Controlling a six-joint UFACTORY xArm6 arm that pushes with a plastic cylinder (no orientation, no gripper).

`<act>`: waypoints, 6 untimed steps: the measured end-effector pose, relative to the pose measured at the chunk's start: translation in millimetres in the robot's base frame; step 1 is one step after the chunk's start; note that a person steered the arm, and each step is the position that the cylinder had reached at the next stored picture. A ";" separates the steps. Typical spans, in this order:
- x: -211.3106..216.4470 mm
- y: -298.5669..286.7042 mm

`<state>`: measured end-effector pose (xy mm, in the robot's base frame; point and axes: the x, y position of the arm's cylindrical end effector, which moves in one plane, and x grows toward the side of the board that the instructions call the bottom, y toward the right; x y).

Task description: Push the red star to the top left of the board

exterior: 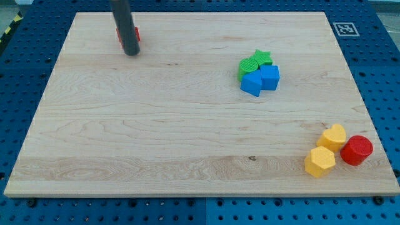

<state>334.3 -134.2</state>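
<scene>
A red block (137,34), the red star by the task, lies near the board's top left; the rod hides most of it, so its shape cannot be made out. My tip (131,54) rests on the board just below the block, touching or nearly touching it. The dark rod rises from there out of the view's top.
The wooden board (156,125) lies on a blue pegboard table. A green star (262,58), a green block (248,65) and two blue blocks (261,79) cluster at the upper right. Two yellow blocks (326,151) and a red cylinder (357,150) sit at the bottom right. A marker tag (345,29) is at the top right corner.
</scene>
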 end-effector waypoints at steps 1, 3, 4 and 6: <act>0.1 41.6; -32.2 -25.6; -32.2 -37.1; -30.2 -52.8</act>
